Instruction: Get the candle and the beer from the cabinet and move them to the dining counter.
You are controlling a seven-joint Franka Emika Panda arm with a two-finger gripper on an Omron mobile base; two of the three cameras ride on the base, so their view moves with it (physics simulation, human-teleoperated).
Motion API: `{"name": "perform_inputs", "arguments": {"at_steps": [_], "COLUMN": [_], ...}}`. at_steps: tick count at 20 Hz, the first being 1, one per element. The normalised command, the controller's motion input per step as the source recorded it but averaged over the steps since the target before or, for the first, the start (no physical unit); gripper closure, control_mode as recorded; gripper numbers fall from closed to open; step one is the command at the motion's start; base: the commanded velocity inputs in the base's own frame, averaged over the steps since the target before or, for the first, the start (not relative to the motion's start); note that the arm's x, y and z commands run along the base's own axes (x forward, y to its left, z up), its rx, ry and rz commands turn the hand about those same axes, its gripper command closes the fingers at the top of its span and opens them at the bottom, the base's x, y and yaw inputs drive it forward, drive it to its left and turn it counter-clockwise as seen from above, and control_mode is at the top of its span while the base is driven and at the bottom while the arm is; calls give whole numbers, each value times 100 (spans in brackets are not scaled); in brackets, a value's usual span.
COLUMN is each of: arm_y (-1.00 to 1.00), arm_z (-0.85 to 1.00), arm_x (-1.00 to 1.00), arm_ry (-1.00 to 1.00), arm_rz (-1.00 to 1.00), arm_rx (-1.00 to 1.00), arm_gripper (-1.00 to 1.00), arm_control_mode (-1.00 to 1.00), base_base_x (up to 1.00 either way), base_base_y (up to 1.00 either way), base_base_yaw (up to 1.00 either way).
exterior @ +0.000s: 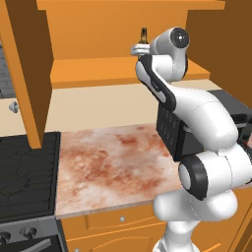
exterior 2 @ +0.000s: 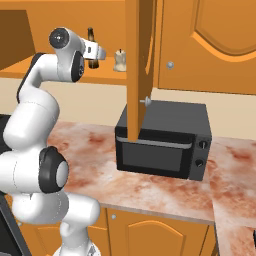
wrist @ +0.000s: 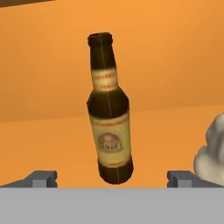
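White arm links crowd the near right of the left base view, rising from the counter edge up into the open cabinet [exterior: 123, 69]; the gripper [exterior: 141, 48] sits at shelf height with the beer [exterior: 143, 35] poking up right behind it, mostly hidden by the wrist, so grip state can't be read from here. Below and well under the gripper is the marbled worktop [exterior: 108, 162], a dark stove [exterior: 24, 172] off to its left, and an open cabinet door [exterior: 24, 74] hanging forward far left of the hand, clear of the reach. Right base view: arm elbow closest to camera at lower left, gripper [exterior 2: 98, 53] reaching level into the shelf, beer [exterior 2: 91, 46] directly at the hand, candle [exterior 2: 119, 60] just beside it on the far side, both upright on the shelf floor, not lifted. An open door edge [exterior 2: 139, 70] hangs forward beyond the candle, and a black microwave [exterior 2: 162, 142] sits below it on the worktop; judgement: retreating with the bottle must avoid that door edge. Hand view: two dark fingertips [wrist: 43, 178] stand at the bottom spread wide, jaws fully apart, nothing between them yet; the beer [wrist: 109, 122] stands dead ahead, centred on the gap, leaning only because the camera rolls, apart from the fingers. Candle [wrist: 211, 153] lumps in beside the right-hand finger, close enough to get bumped on approach, judging by the gap. Likely step: lining up for the bottle first. Dining counter not visible.
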Motion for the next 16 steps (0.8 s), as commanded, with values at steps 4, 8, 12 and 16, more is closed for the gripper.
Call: {"name": "perform_inputs", "arguments": {"at_steps": [4, 8, 12, 16], "arm_y": [5, 0, 0, 0], "arm_z": [-3, -2, 0, 0], "arm_x": [24, 19, 14, 12], "arm_ry": [0, 0, 0, 0], "arm_rz": [0, 0, 0, 0], "arm_rx": [0, 1, 0, 0], "arm_gripper": [-100, -100, -100, -100], "arm_control_mode": [-100, -100, -100, -100], "base_base_x": [0, 0, 0, 0], "base_base_y": [0, 0, 0, 0], "base_base_yaw": [0, 0, 0, 0]}}
